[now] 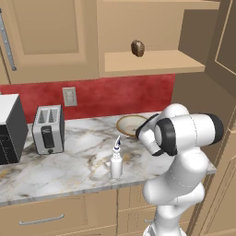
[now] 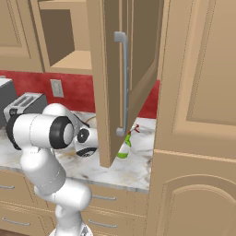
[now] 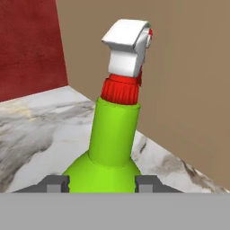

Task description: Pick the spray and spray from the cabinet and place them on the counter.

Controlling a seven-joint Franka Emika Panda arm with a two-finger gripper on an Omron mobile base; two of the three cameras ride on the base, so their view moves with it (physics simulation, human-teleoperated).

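Green spray in the gripper at the tabletop corner

Gripper [image 3: 102, 183] fingers flank the green spray [image 3: 112, 139] body, touching or nearly so; a firm hold cannot be told. The bottle stands upright on the marble tabletop [image 1: 69, 156] near the tan wall. White spray [image 1: 116, 161] stands near the front edge. Cabinet [image 1: 152, 62] is open, brown lump [image 1: 138, 48] on its shelf.

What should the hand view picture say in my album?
Pincer tips on both sides of the green spray bottle standing on the marble counter.
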